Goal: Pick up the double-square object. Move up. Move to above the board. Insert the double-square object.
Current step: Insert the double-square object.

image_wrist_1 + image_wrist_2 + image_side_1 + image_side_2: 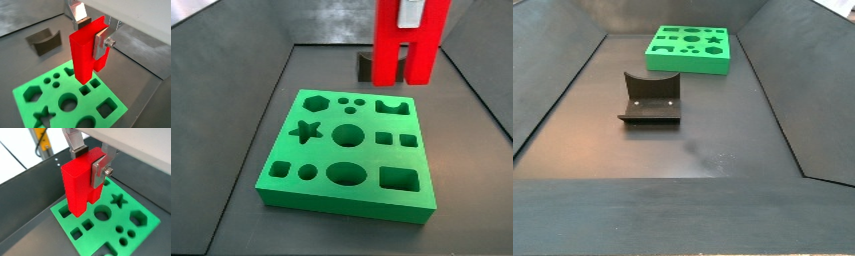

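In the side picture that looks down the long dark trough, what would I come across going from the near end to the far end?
Bare dark floor → the fixture, a dark L-shaped bracket → the green board at the far end. The gripper and the red double-square object are out of this view; a wrist view shows the gripper holding the object.

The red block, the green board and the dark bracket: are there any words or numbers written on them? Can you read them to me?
None: no words, numbers or signs can be read in any view.
The double-square object, held in the pincer over the board, is plain red.
The board shows only shaped holes.
The fixture is bare and dark.
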### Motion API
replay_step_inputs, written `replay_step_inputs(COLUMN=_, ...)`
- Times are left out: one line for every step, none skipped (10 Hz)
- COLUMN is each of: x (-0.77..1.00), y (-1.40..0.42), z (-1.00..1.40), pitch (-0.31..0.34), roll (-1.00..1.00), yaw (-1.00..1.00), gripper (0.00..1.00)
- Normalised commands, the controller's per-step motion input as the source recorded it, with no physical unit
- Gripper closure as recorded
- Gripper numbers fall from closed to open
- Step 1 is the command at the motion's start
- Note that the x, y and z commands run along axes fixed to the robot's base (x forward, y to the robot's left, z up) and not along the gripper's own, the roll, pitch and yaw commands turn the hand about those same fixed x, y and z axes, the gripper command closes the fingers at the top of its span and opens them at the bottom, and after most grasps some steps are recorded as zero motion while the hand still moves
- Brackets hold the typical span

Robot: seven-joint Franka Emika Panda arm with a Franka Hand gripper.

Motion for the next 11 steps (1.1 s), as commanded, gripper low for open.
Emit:
replay_step_inputs(x=0.05, y=0.1, z=0.0, pitch=0.039, roll=0.02, yaw=-0.88, gripper=1.0)
replay_step_inputs(x=0.03, y=0.08, z=0.0, pitch=0.03, roll=0.02, yaw=-0.9, gripper=1.0)
replay_step_inputs(x=0.03, y=0.0, z=0.0, pitch=0.0, roll=0.0, yaw=0.0, gripper=1.0)
replay_step_inputs(x=0.0, y=0.0, z=-0.03, pitch=0.0, roll=0.02, yaw=0.0, gripper=1.0)
replay_step_inputs(x=0.57, y=-0.04, z=-0.3, pitch=0.0, roll=0.14, yaw=-0.25, gripper=1.0)
replay_step_inputs(x=0.69, y=0.0, z=-0.42, pitch=0.0, roll=0.19, yaw=-0.11, gripper=1.0)
replay_step_inputs(x=0.54, y=0.0, z=-0.44, pitch=0.003, roll=0.21, yaw=0.0, gripper=1.0)
replay_step_inputs(x=0.13, y=0.02, z=-0.5, pitch=-0.006, roll=0.22, yaw=0.22, gripper=1.0)
replay_step_inputs(x=0.06, y=0.0, z=-0.35, pitch=0.0, roll=0.13, yaw=0.15, gripper=1.0)
replay_step_inputs(x=0.0, y=0.0, z=0.0, pitch=0.0, roll=0.01, yaw=0.0, gripper=1.0)
replay_step_inputs(x=0.01, y=0.0, z=-0.37, pitch=-0.009, roll=0.13, yaw=0.0, gripper=1.0)
